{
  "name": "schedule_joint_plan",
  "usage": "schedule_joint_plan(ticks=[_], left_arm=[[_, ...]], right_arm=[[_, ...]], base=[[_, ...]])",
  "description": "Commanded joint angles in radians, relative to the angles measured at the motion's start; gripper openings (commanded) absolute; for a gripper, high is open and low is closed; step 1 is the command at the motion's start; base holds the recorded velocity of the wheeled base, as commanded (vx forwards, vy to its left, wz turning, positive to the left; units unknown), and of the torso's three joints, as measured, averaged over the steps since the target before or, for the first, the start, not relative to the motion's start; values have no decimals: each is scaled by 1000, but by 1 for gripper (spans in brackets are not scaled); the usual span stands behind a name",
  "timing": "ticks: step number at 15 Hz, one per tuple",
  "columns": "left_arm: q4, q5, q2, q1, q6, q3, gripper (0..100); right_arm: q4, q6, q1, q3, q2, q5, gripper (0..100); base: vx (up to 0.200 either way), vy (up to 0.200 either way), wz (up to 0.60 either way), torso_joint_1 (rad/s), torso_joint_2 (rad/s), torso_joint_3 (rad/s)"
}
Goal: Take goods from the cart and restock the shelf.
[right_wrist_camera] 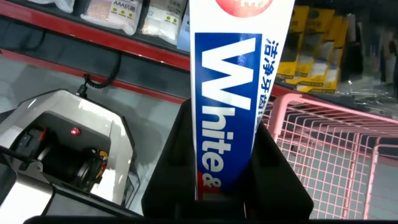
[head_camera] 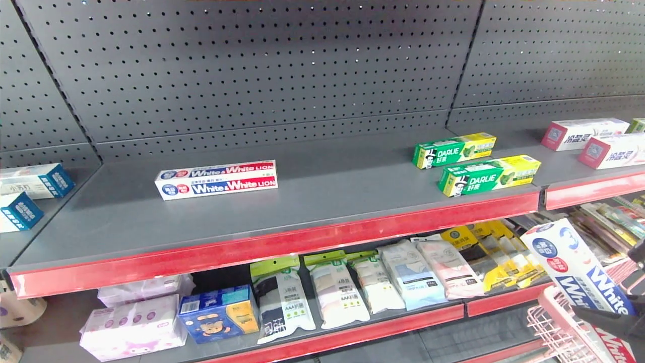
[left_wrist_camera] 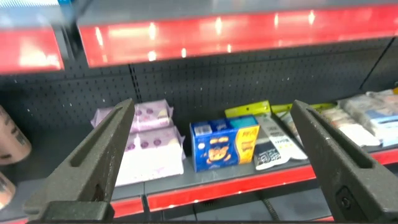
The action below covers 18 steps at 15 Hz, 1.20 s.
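Our right gripper (right_wrist_camera: 224,149) clamps a long white-and-blue cardboard toothpaste box (head_camera: 574,267) by its middle; left gripper (left_wrist_camera: 212,107) gapes empty

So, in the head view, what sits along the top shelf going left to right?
Two blue boxes → white toothpaste box → two green boxes → two white-and-pink boxes.

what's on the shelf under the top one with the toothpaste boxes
Pink tissue packs, a blue box, flat bagged packs and yellow packs lie on the lower shelf. Its back part is hidden by the upper shelf.
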Motion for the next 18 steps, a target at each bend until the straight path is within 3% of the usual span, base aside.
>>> schedule_joint_plan(ticks=[1,7,18], left_arm=[[0,0,1,0,0,0,100],[0,0,1,0,0,0,100],[0,0,1,0,0,0,100]], right_arm=[[1,-1,0,0,-6,0,0],[7,-10,-20,3,-18,-6,0],[4,-27,-20,2,-21,-6,0]], base=[[0,0,0,261,-574,-315],[0,0,0,256,-565,-311],[0,0,0,177,-368,-195]])
